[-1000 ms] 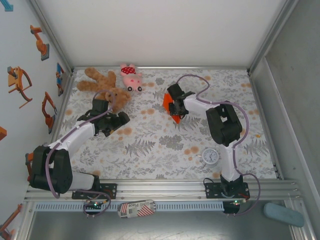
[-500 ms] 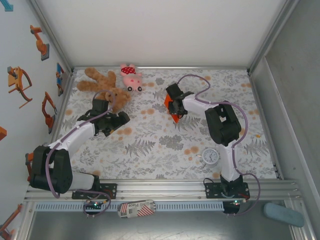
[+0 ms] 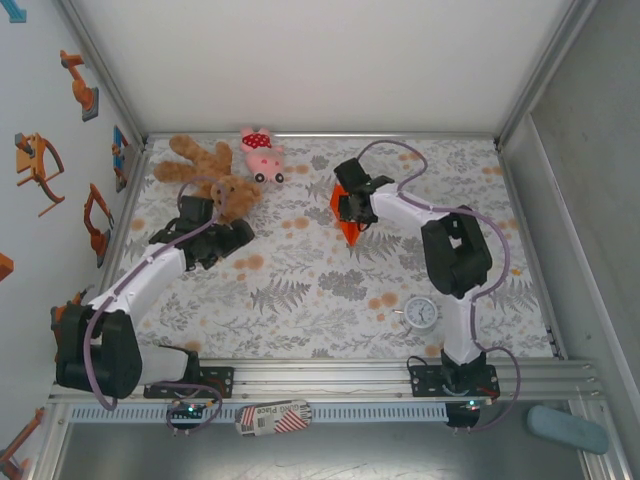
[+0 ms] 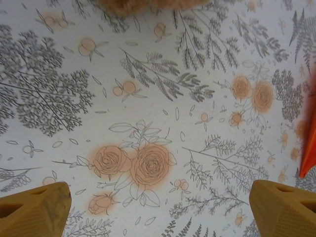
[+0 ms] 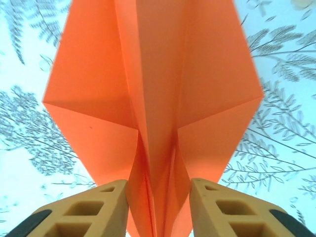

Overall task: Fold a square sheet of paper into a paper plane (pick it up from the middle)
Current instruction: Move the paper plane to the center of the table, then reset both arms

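**Right gripper over the plane's centre fold; left gripper spread, off to the side**

Top external: the paper plane [image 3: 346,228] lies on the flowered table [image 3: 300,300], far middle. Its long axis runs far-to-near, with the sharp tip toward the near edge. The right gripper [image 3: 352,203] sits over its far end and hides that end. The left gripper [image 3: 222,238] is well apart to the left, just beside the teddy bear [image 3: 205,170]. Right arm is the nearer.

Left wrist: the fingertips [image 4: 34,210] are spread wide over bare cloth, nothing between them. An orange sliver is cut off at the right edge.

Right wrist: the plane runs straight away from the gripper, its axis in line with the gap. The pads [image 5: 98,210] flank the raised centre fold. Whether they pinch it is unclear; firmness unreadable. The frame's top crops the plane's far end.
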Controlling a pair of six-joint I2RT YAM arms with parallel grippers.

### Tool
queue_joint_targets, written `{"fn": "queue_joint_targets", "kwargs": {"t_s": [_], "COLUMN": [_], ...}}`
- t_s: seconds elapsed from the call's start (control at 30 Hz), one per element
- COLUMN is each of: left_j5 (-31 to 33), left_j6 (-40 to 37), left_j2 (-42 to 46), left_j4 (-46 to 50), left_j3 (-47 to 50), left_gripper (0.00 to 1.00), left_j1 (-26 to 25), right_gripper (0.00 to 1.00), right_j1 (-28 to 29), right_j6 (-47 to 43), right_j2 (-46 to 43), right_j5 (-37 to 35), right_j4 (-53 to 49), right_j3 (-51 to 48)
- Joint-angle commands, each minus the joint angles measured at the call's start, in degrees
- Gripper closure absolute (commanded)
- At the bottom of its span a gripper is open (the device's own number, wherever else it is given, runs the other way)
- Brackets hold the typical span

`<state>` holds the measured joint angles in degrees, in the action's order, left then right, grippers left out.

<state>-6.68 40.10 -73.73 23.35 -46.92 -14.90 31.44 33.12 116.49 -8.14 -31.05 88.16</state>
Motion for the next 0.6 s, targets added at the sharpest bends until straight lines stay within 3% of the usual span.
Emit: {"fn": "queue_joint_targets", "kwargs": {"t_s": [0.0, 0.07, 0.27, 0.33, 0.37, 0.57], "left_j5": [5.7, 9.5, 22.7, 27.5, 30.5, 42.7], "left_j6": [-1.6, -1.7, -3.0, -3.4, -4.1, -11.1], "left_j2": [3.4, 5.3, 12.2, 14.3, 15.4, 18.6], "left_j4": [2.4, 2.5, -2.9, -5.7, -7.7, -20.7], "left_j3": [-2.6, -2.8, 0.9, 3.0, 4.6, 13.8], "left_gripper": [0.06, 0.00, 0.04, 0.04, 0.04, 0.04], "left_j1": [0.4, 0.5, 0.9, 1.1, 1.1, 2.2], "right_gripper": [0.58, 0.54, 0.35, 0.08, 0.01, 0.01], "right_j1": [-0.6, -1.2, -4.9, -6.7, -7.8, -15.7], "right_j6": [-0.6, -1.3, -5.4, -6.9, -7.8, -13.3], "right_j2": [-7.0, -11.2, -27.5, -32.1, -34.3, -42.9], "right_j5": [-4.2, -6.6, -15.6, -19.0, -20.7, -26.5], "right_j4": [-2.6, -2.7, 0.8, 2.4, 3.5, 13.9], "right_j3": [1.4, -0.4, -11.8, -16.1, -18.5, -32.8]}}
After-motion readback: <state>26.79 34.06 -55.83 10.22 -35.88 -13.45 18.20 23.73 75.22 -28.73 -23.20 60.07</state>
